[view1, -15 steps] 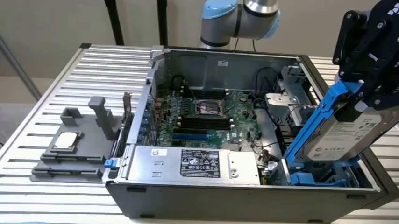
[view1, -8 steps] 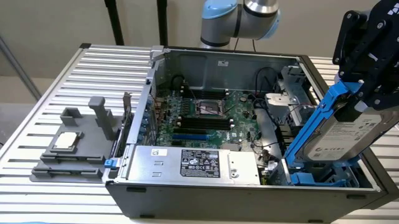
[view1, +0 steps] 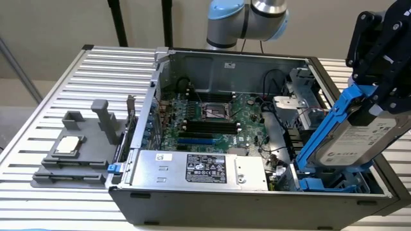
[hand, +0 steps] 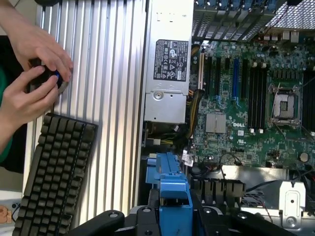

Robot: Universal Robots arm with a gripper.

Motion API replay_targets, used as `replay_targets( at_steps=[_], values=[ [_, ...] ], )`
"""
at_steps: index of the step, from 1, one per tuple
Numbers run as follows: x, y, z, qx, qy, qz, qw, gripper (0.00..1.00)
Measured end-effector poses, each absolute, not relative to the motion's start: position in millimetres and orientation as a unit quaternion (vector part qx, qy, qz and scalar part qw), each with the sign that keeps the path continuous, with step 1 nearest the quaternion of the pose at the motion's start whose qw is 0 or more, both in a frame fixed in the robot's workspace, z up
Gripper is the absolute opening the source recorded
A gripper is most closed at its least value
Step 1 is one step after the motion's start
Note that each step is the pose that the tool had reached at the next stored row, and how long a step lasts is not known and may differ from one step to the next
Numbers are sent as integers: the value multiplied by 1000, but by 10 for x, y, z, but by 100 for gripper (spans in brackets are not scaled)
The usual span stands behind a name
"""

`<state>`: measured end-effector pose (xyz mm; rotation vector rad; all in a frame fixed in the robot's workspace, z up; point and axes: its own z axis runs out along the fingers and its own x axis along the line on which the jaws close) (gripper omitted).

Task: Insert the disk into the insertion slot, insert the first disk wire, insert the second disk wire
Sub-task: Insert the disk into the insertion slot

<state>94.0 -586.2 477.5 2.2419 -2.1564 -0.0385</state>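
My gripper (view1: 384,98) hangs at the exterior view's right, above the open PC case (view1: 257,197), shut on the disk (view1: 361,140). The disk is a silver-grey drive with a white label, clipped in a bright blue carrier frame (view1: 328,126). It is tilted, with its lower end dipping into the case's front right corner. There the insertion slot (view1: 324,184), a grey metal bay with blue tabs, lies just under it. In the wrist view the blue carrier (hand: 171,189) sticks out from between my black fingers (hand: 147,219), over the case's edge.
A silver labelled power-supply box (view1: 192,168) fills the case's front, with the motherboard (view1: 212,120) behind it. A grey fixture with upright posts (view1: 77,149) stands on the ribbed table (view1: 115,72). Beside the case a person's hands (hand: 34,64) work near a keyboard (hand: 54,172).
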Motion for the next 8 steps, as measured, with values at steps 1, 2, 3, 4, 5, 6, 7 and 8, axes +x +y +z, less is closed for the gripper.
replay_targets(
  at_steps=[1, 2, 3, 4, 5, 6, 7, 8],
  values=[
    [963, -5861, 4772, 721, -693, -12, 15, 32],
    [984, -5862, 4766, 721, -693, -12, 15, 32],
    [1000, -5862, 4760, 721, -693, -12, 15, 32],
    [1011, -5862, 4749, 720, -693, -12, 15, 32],
    [1021, -5862, 4733, 720, -693, -12, 15, 32],
    [1028, -5862, 4718, 720, -694, -12, 15, 32],
    [1031, -5861, 4702, 719, -695, -12, 15, 32],
    [1031, -5862, 4689, 718, -695, -13, 15, 32]
  ],
)
